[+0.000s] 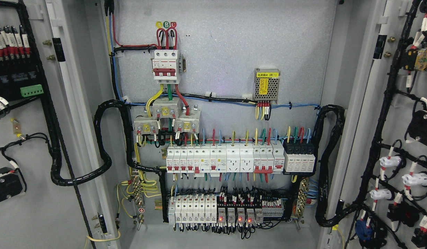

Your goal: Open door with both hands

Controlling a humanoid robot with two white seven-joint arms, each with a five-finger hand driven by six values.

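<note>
An electrical cabinet stands with both doors swung wide. The left door (34, 145) shows its inner face with black cable looms and terminals. At the picture's right, the right door (389, 114) also faces inward with wired buttons and lamps. Between them the grey back panel (234, 52) carries a red-handled main breaker (166, 65), rows of white breakers (224, 159) and relays with red lights (234, 214). Neither of my hands nor arms shows in the head view.
A thick black cable loop (103, 145) runs from the left door into the cabinet, and another (329, 162) runs to the right door. A small power supply (267, 86) sits upper right on the panel. Terminal strips stand at both lower sides.
</note>
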